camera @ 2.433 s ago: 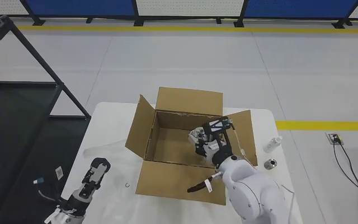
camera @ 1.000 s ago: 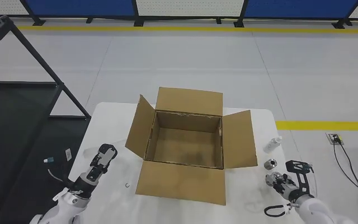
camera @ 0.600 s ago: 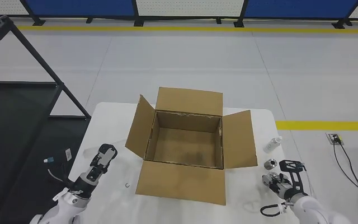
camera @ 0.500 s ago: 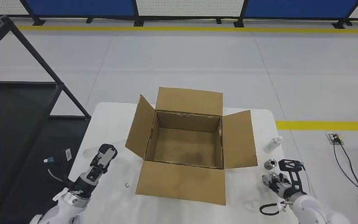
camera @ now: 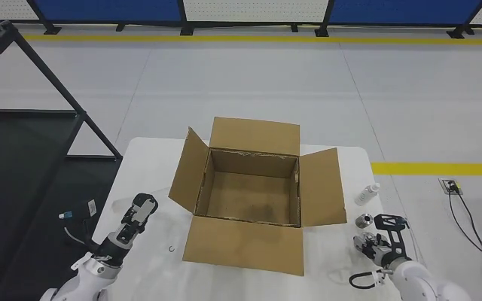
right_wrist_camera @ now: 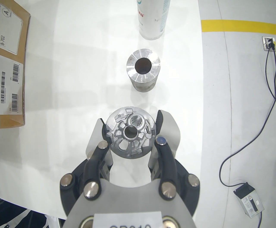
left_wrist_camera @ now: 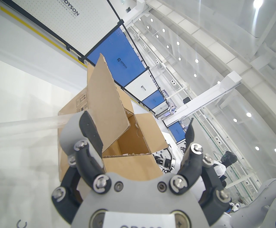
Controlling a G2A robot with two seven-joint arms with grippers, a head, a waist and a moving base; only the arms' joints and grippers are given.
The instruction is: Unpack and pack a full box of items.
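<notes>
Right gripper: closed to the width of a cast metal hub, one finger pad on each side of its rim.
Hub: face up, bore vertical, low at the right edge of the white table; resting or just above, cannot tell.
Left gripper: spread wide, nothing between the jaws, over the table's left side and aimed at the cardboard box.
Box: mid-table, all four flaps folded out, floor bare as seen from above.
Row on the right: hub nearest the robot, steel sleeve just ahead of the fingertips, white bottle beyond it; one straight line, each apart from the next.
Relation that matters: sleeve dead ahead of the fingers, box off to the gripper's left, right arm far nearer to all three items than the left.
Step, as judged: unpacking close to done, hub at its set-down spot.
Next move, as judged: open evenly, lift straight up, no forward drift.
Risk: a nudge to the sleeve, or the hub tipped by an uneven release.
</notes>
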